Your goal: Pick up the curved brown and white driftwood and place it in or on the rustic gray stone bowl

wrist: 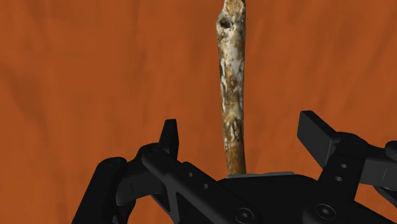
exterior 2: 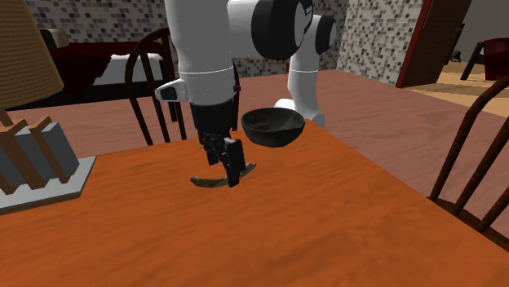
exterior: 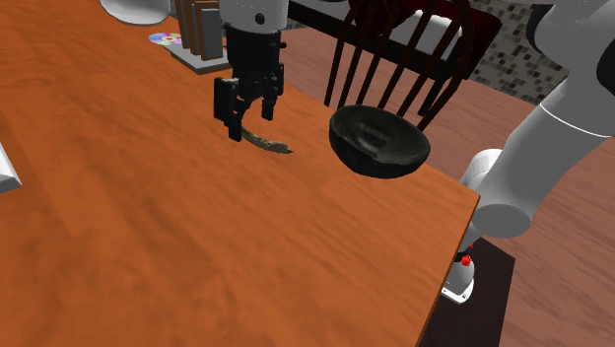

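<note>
The driftwood (exterior: pixel 270 144) is a thin curved stick, mottled brown and white, lying flat on the orange wooden table (exterior: pixel 148 227). My black gripper (exterior: pixel 251 126) hangs straight down over the middle of it, open. In the wrist view the driftwood (wrist: pixel 232 83) runs out from between the two fingers (wrist: pixel 169 133), which stand apart and do not touch it. The second exterior view has the gripper (exterior 2: pixel 227 169) low over the driftwood (exterior 2: pixel 202 181). The dark grey stone bowl (exterior: pixel 355 158) sits near the table's edge, to the shoulder view's right of the stick, with nothing in it. It also appears as the bowl (exterior 2: pixel 273 129) behind the arm.
A dark wooden chair (exterior: pixel 394 59) stands behind the bowl. A grey rack of books (exterior: pixel 202 34) and a disc (exterior: pixel 166 39) lie at the far end of the table. Another chair (exterior 2: pixel 481 155) stands at the second exterior view's right edge.
</note>
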Tool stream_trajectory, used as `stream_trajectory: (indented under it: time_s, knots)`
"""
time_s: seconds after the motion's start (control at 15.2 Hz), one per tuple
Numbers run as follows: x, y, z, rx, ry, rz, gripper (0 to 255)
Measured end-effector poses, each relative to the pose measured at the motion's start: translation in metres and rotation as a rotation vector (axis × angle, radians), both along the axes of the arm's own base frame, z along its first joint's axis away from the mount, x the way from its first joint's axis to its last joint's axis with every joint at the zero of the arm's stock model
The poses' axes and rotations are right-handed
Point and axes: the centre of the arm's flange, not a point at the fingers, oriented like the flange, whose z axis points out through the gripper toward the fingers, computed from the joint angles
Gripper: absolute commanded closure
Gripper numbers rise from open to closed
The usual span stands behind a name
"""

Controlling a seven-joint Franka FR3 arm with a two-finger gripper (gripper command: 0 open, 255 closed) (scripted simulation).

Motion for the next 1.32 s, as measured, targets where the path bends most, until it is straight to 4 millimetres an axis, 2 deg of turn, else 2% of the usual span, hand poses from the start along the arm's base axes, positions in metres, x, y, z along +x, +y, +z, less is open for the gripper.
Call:
stream_trajectory:
  time_s: [0.2, 0.53, 0.59, 1.32]
  knots:
    - [-0.0007, 0.0008, -0.0099, 0.000, 0.000, 0.000, 0]
    - [-0.0004, 0.0004, -0.0124, 0.000, 0.000, 0.000, 0]
    - [-0.0004, 0.0004, -0.0124, 0.000, 0.000, 0.000, 255]
    - [-0.0004, 0.0003, -0.0099, 0.000, 0.000, 0.000, 255]
